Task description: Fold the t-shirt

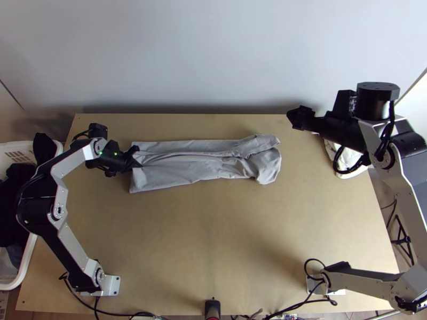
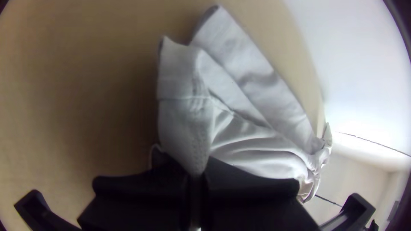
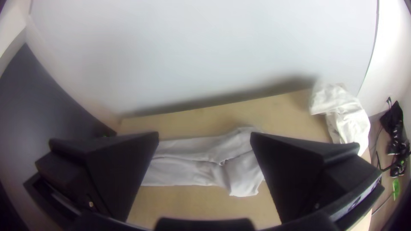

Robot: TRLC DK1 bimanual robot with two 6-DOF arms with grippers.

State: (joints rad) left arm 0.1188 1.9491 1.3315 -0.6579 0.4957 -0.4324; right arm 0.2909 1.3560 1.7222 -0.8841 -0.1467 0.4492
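Across your desk (image 1: 213, 229): one t-shirt (image 1: 197, 168), in a long strip

Item: t-shirt, light grey, on the far half of your desk, folded into a narrow band running left to right; creases lengthwise, right end bunched.
Item: your left hand (image 1: 133, 161), at the strip's left end, pinching a seamed bit of the cloth between its fingers (image 2: 252, 184).
Item: your right hand (image 1: 291, 116), by the desk's far edge, beyond the strip's right end and apart from it, fingers (image 3: 295, 158) spread wide.
Sundries: white cloth (image 1: 347, 159) at the right edge; white basket (image 1: 25, 266) on the left, dark cloth (image 1: 13, 197) inside.
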